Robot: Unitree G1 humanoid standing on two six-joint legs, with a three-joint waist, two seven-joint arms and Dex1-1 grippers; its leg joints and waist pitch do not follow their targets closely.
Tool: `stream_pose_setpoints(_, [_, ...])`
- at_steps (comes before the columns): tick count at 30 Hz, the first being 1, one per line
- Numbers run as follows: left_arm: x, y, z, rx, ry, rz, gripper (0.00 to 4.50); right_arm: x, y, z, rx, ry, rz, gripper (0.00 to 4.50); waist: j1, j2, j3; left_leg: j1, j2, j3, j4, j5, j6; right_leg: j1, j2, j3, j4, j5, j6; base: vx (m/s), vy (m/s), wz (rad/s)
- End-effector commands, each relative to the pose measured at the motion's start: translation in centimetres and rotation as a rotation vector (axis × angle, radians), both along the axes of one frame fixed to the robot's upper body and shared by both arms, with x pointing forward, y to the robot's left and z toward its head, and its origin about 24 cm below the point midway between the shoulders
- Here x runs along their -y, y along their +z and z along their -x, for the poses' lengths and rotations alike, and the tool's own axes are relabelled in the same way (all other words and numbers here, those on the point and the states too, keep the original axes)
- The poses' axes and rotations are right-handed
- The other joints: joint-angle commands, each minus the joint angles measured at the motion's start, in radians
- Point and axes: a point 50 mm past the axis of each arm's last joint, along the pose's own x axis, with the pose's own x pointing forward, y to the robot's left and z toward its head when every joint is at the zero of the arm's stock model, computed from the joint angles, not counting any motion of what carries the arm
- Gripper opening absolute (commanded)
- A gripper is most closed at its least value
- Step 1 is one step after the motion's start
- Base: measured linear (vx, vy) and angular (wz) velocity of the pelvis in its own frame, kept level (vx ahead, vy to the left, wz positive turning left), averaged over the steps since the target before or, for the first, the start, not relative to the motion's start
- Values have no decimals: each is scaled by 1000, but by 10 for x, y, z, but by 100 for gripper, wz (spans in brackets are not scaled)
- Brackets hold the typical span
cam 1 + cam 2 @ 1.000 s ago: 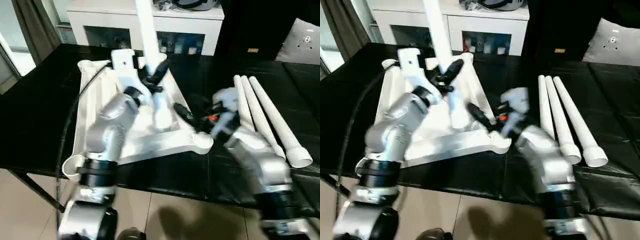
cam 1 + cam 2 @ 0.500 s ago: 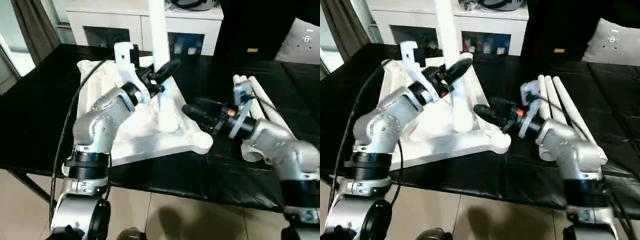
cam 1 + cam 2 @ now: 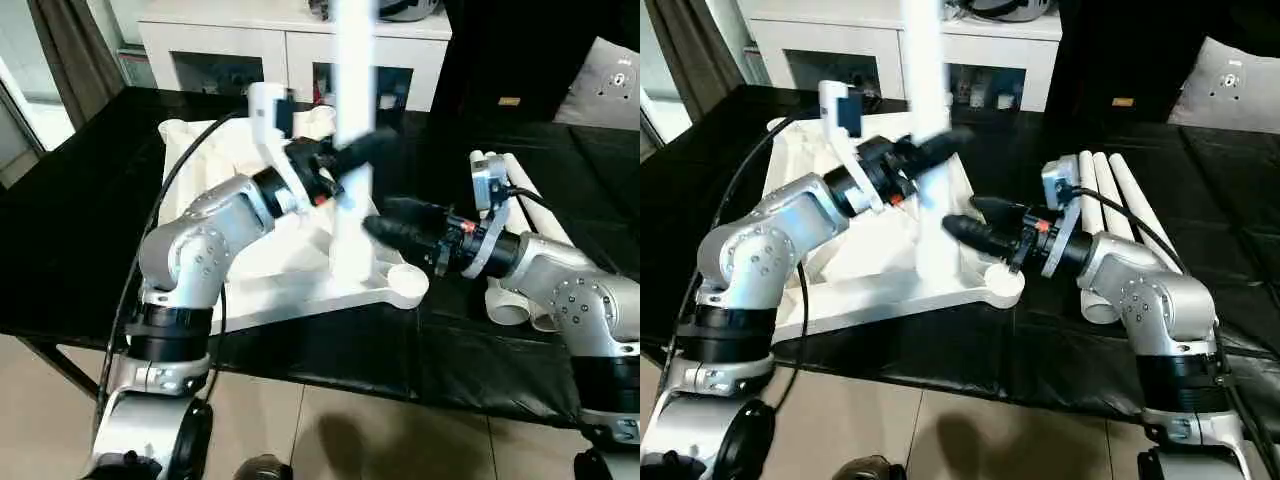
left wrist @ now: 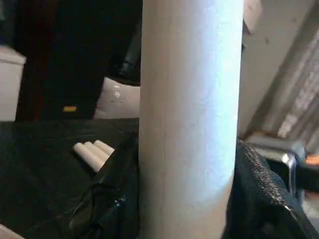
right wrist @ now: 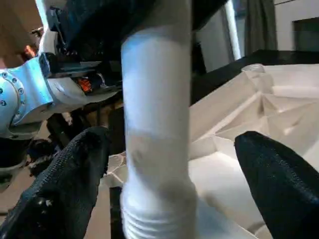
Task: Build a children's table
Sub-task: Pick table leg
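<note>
The left gripper (image 3: 352, 160) is clamped on a white leg (image 3: 352, 120), its black fingers (image 3: 368, 148) crossing the shaft about midway up. The leg stands nearly upright, its top cut off by the picture's upper edge and its threaded lower end (image 5: 149, 224) just above or in the near corner of the top (image 3: 230, 250); where it meets the plastic is hard to make out. The right gripper (image 3: 975, 220) points at the leg's lower part with its fingers (image 5: 65, 189) wide apart, one on each side of the shaft and not touching it.

The top lies upside down on the black table (image 3: 80, 200), ribbed underside up, with a round socket (image 3: 405, 285) at the near right corner. Much of it is hidden behind the left forearm (image 3: 200, 250).

Three more legs (image 3: 515, 300) lie side by side to the right on the black cloth, partly covered by the right arm (image 3: 570, 300). Behind the table stands a white cabinet (image 3: 220, 50); what sits on top of it is cut off.
</note>
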Motion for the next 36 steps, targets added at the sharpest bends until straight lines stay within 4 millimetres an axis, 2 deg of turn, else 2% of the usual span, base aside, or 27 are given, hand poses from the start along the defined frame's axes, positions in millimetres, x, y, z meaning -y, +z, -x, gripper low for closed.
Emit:
stream_pose_setpoints(1, [6,2,6,65,-23,-48,186,-5,1,2,30,25,41,434,2,-15,-70,21,104,-41,-59,-78,91,44,-148,76,-84,-90,-122,0,0,0])
stream_pose_setpoints(4, [10,2,9,91,-30,-53,186,-9,-1,3,35,39,52,434,2,-14,-72,22,105,-41,-58,-82,82,45,-148,76,-83,-82,-129,0,0,0])
stream_pose_setpoints(12, [17,-1,14,123,-52,-79,186,-15,-8,3,10,32,64,434,0,-16,-72,21,104,-41,-58,-77,87,45,-148,75,-82,-72,-135,0,0,0])
stream_pose_setpoints(13, [18,-2,15,126,-59,-80,186,-15,-11,2,4,25,70,405,-1,-16,-72,21,104,-41,-58,-77,87,45,-148,75,-81,-71,-135,0,0,0])
stream_pose_setpoints(23, [23,-3,19,125,-84,-70,186,-16,-17,3,-15,28,93,319,-1,-18,-72,20,103,-39,-56,-70,90,46,-148,76,-80,-61,-137,0,0,0])
stream_pose_setpoints(26, [23,-3,19,123,-86,-69,186,-16,-19,2,-22,27,92,309,-1,-18,-72,20,103,-39,-56,-75,90,46,-147,75,-82,-71,-137,0,0,0])
stream_pose_setpoints(31, [25,-4,21,117,-99,-66,186,-16,-21,2,-29,27,95,254,-2,-17,-73,19,103,-40,-56,-69,92,47,-147,75,-79,-54,-136,0,0,0])
stream_pose_setpoints(33, [25,-4,21,120,-100,-71,186,-16,-22,2,-31,25,97,233,-1,-12,-73,21,105,-42,-56,-73,91,46,-148,75,-79,-54,-137,0,0,0])
stream_pose_setpoints(36, [25,-4,21,122,-102,-76,186,-16,-22,2,-31,24,98,211,-1,-13,-73,21,105,-42,-57,-82,86,46,-148,75,-80,-57,-139,0,0,0])
